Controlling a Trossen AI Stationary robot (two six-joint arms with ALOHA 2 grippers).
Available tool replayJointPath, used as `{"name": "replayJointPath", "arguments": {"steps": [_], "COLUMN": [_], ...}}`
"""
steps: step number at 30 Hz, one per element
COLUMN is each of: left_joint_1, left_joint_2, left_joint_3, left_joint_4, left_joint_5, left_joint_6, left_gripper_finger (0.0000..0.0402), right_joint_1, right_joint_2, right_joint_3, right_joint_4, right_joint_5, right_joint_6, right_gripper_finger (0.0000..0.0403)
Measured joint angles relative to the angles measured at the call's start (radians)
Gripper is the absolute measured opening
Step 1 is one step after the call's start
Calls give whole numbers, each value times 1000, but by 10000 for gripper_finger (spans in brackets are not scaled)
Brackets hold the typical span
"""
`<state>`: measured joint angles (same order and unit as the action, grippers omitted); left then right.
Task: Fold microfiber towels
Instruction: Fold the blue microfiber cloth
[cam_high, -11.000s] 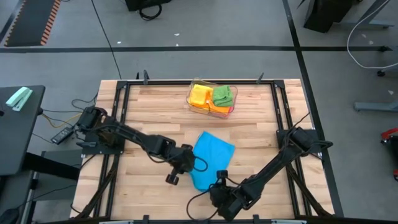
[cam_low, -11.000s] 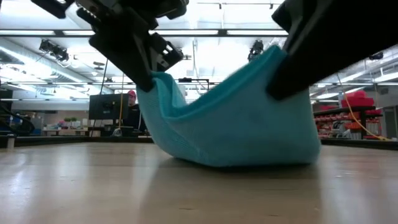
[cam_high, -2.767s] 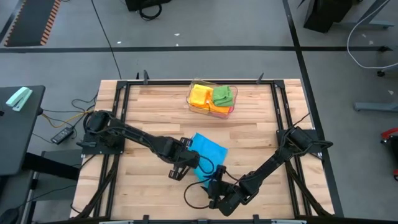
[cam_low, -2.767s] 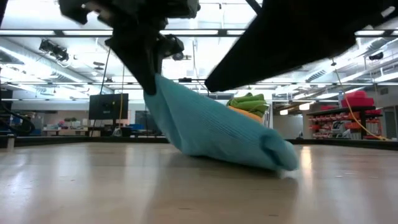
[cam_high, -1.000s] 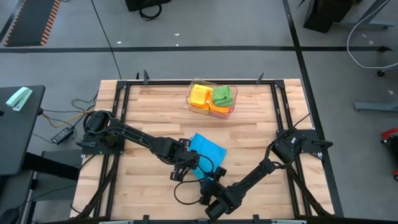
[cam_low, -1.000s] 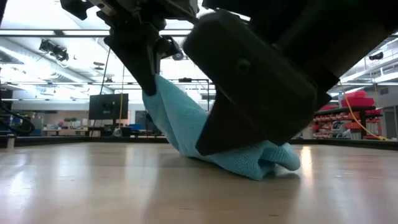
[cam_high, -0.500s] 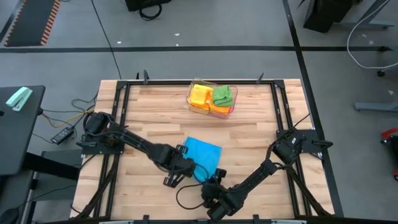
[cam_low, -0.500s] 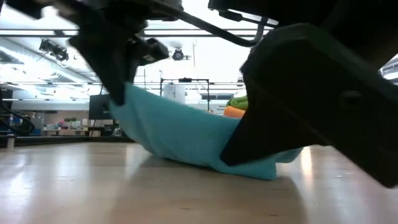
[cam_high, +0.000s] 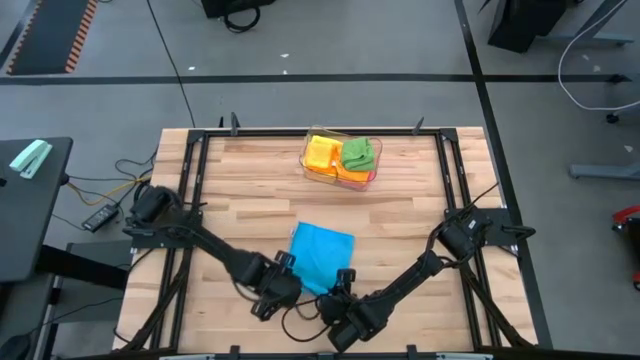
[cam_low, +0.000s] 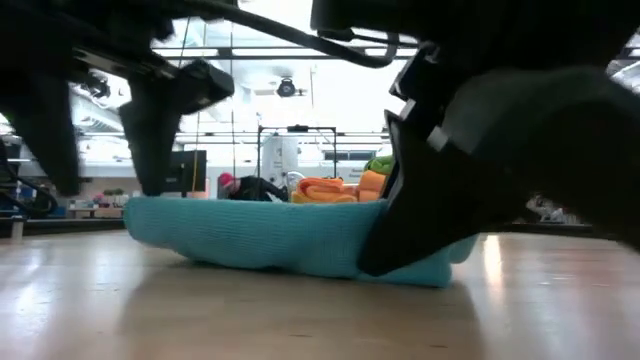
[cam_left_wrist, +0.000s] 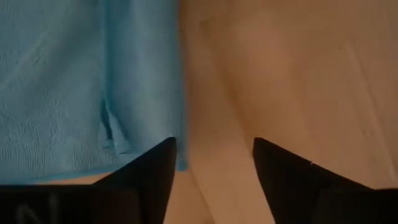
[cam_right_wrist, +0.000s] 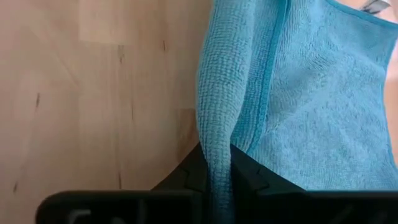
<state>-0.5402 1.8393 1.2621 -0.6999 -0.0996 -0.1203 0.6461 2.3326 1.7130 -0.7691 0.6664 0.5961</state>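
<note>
Wooden planks make up the big table (cam_high: 230, 190), pale and smooth, with a dark metal frame around it. Beyond it is grey floor, and the low view shows a bright workshop far behind.

Two dark arms reach in from the sides and meet near the front edge. Between them lies the blue towel (cam_high: 320, 255), soft and fuzzy, lying nearly flat in a squarish shape with one layer over another. It looks partly folded, so the job is likely in the middle.

At the back of the table sits a clear plastic tray (cam_high: 372, 178). It holds the yellow towel (cam_high: 321, 152), the green towel (cam_high: 358, 153) and an orange towel (cam_high: 352, 174), bunched up and probably waiting their turn.

The left gripper (cam_left_wrist: 213, 167) sits at the towel's near left corner. Its two fingers are spread apart with nothing between them, only bare wood, and the towel edge lies just beside one finger. It seems to have laid that corner down.

The right gripper (cam_right_wrist: 217, 163) is squeezed tight on a thin ridge of blue cloth, probably to pull that edge over for the next fold.
</note>
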Motion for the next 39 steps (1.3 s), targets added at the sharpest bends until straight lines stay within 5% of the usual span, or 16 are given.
{"name": "replayJointPath", "arguments": {"steps": [7, 24, 39], "left_joint_1": [-81, -146, -100], "left_joint_2": [0, -58, -47], "left_joint_3": [0, -76, -209], "left_joint_4": [33, 145, 315], "left_joint_5": [-209, -229, -356], "left_joint_6": [7, 29, 3], "left_gripper_finger": [238, 171, 135], "right_joint_1": [3, 72, 6], "right_joint_2": [-63, -89, -92], "right_joint_3": [0, -1, -1], "right_joint_4": [-9, 0, -6], "right_joint_5": [-30, -171, -175], "right_joint_6": [-85, -310, -262], "right_gripper_finger": [42, 42, 42]}}
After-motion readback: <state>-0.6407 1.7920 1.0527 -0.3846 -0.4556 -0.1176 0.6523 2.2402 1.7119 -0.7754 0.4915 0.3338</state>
